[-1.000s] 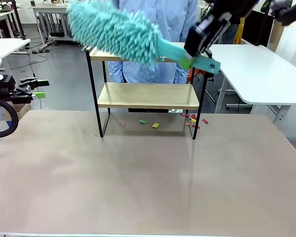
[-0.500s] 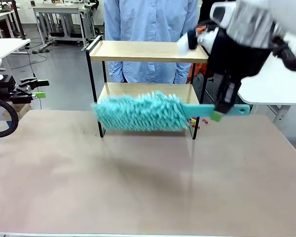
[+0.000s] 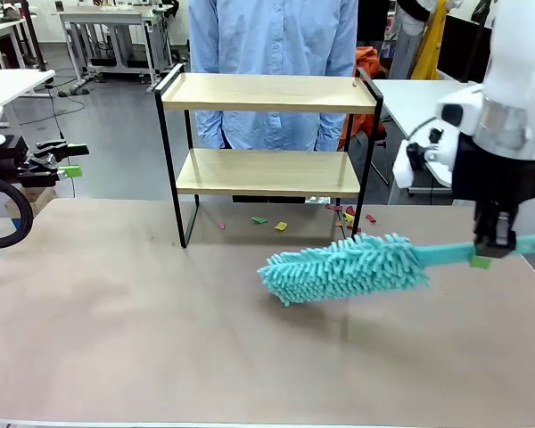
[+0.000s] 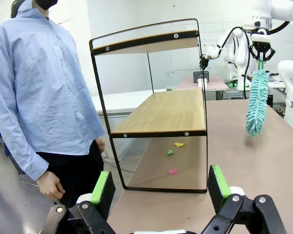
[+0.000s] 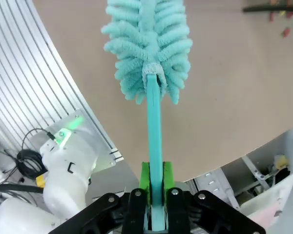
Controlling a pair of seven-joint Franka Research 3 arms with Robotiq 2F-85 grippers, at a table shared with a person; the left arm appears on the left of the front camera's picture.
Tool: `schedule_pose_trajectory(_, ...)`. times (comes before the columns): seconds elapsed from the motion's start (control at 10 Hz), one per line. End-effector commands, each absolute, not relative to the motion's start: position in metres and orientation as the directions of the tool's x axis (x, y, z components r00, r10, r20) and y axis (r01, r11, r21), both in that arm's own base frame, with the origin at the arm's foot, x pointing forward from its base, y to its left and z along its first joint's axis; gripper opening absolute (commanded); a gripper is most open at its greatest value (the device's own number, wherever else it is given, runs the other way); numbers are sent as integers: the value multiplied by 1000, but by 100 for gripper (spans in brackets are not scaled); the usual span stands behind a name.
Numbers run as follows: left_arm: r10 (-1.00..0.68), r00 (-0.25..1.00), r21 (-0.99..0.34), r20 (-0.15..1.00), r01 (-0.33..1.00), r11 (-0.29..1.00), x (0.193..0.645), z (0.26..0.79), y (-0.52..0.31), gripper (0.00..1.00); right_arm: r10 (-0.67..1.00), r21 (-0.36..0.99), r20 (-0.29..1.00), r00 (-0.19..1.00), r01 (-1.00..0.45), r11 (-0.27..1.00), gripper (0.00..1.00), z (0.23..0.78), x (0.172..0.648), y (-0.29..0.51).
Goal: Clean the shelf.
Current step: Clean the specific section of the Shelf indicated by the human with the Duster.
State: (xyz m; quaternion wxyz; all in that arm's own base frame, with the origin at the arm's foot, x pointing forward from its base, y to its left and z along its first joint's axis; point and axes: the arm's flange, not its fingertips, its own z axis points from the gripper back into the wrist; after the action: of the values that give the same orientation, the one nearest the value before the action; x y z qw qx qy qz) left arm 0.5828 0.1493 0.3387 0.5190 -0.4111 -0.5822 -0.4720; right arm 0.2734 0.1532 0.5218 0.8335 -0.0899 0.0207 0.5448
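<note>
R gripper (image 3: 495, 256), clamped on teal duster (image 3: 348, 267) handle, holds it approx. parallel to shelf (image 3: 266, 172) front, lying beyond-left; L gripper (image 4: 161, 187) spread wide, empty.

No legible text anywhere

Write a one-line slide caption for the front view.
Right gripper holds a teal duster by its handle over the table, in front of the two-tier shelf with coloured scraps beneath it.

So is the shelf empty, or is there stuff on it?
Empty. Both wooden boards of the shelf look bare; the little coloured scraps lie on the table underneath it.
</note>
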Motion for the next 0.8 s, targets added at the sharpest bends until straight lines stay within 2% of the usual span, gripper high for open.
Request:
schedule_pose_trajectory(0.0, -14, -128, 128, 992, 969, 213, 581, 342, 148, 100, 922, -126, -99, 374, -924, 361, 13, 516, 274, 137)
schedule_pose_trajectory(0.1, -14, -128, 128, 992, 969, 213, 581, 342, 148, 100, 904, -127, -132, 406, -912, 390, 13, 522, 273, 153)
schedule_pose_trajectory(0.7, -14, -128, 128, 992, 969, 213, 581, 342, 148, 100, 904, -127, -132, 406, -912, 390, 13, 522, 273, 153)
